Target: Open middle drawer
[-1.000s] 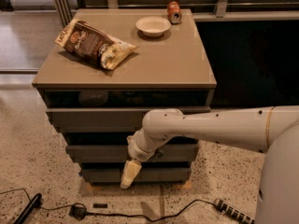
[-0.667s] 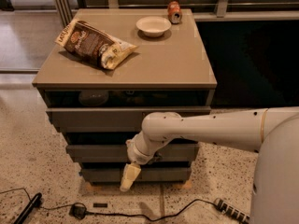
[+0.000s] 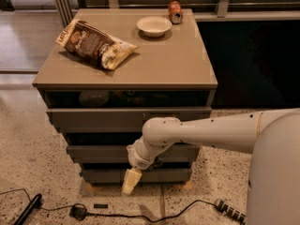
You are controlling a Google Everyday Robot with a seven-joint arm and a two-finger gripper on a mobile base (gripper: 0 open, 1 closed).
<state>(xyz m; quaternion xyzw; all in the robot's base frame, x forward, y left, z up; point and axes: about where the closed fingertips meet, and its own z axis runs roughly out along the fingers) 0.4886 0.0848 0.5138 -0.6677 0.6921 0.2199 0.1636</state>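
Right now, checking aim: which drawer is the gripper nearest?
The bottom drawer, the narrowest front; the gripper hangs before its lower edge, below the middle drawer.

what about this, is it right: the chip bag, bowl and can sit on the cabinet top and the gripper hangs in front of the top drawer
Not quite. The camera view shows the gripper hanging low, in front of the bottom drawer, not the top one. The chip bag, bowl and can do sit on the cabinet top.

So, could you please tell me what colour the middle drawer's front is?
Middle drawer: plain grey-taupe, camera view. The pincer hangs just below it.
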